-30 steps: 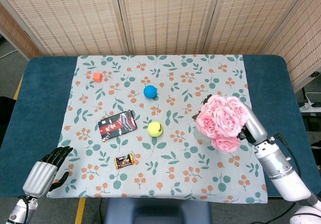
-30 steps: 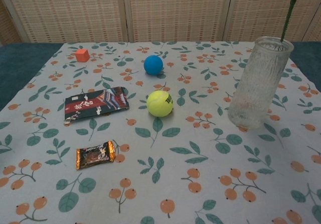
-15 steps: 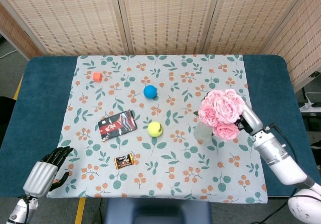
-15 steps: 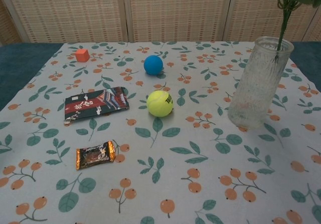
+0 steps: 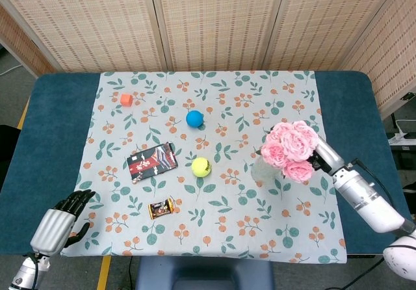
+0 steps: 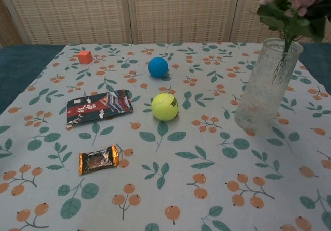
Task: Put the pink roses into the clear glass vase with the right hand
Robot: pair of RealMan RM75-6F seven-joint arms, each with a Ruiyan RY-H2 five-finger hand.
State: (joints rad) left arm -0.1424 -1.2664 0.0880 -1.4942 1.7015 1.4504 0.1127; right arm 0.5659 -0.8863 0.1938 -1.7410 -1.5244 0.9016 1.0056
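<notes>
The bunch of pink roses (image 5: 291, 149) hangs over the clear glass vase (image 5: 263, 170) at the table's right. My right hand (image 5: 323, 157) holds the bunch from the right, mostly hidden behind the blooms. In the chest view the roses (image 6: 292, 3) sit just above the vase (image 6: 266, 86), and their green stems reach down inside its mouth. That hand does not show in the chest view. My left hand (image 5: 62, 220) rests at the front left edge of the cloth, holding nothing, its fingers extended.
On the flowered cloth lie an orange cube (image 5: 126, 99), a blue ball (image 5: 194, 118), a yellow tennis ball (image 5: 201, 166), a dark snack packet (image 5: 152, 161) and a small candy bar (image 5: 161, 207). The tennis ball (image 6: 165, 106) is nearest the vase.
The right hand has lowered the roses: the stems went deeper into the vase and the blooms dropped into the chest view. The left hand stayed still.
</notes>
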